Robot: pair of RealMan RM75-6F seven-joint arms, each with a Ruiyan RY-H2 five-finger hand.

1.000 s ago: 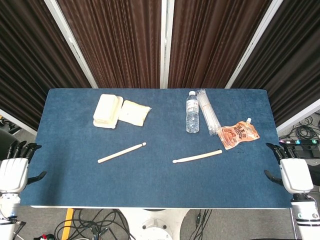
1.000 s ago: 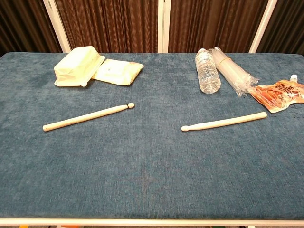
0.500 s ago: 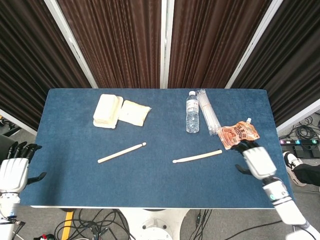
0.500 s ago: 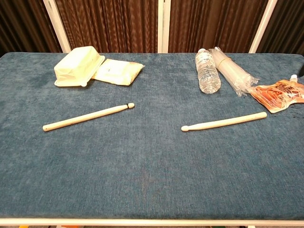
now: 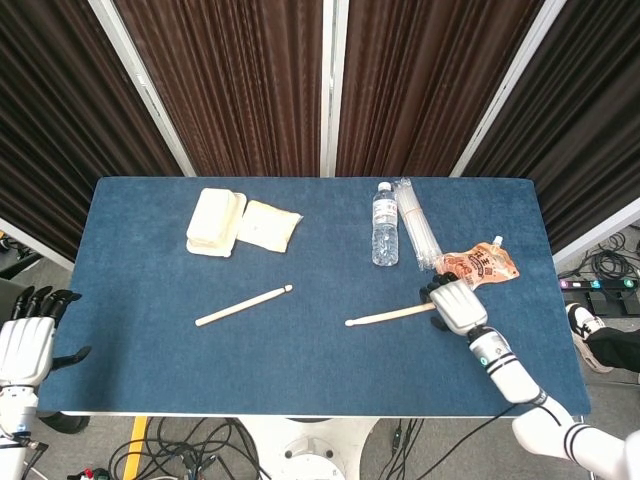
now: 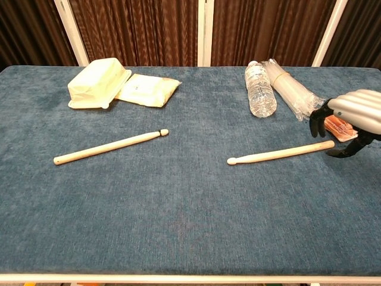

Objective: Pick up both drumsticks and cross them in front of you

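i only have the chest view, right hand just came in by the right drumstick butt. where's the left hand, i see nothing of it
Observer: The left hand sits off the table's near left corner, holding nothing.
Operator: how do its fingers lie
Observer: They look spread and point away from the robot.
Operator: is the right hand on the stick from above
Observer: From the head view the right hand covers the butt end of the right drumstick; a closed grip isn't visible.

right hand (image 6: 356, 119) cropped by frame edge; orange pouch (image 6: 337, 126) mostly hidden behind it
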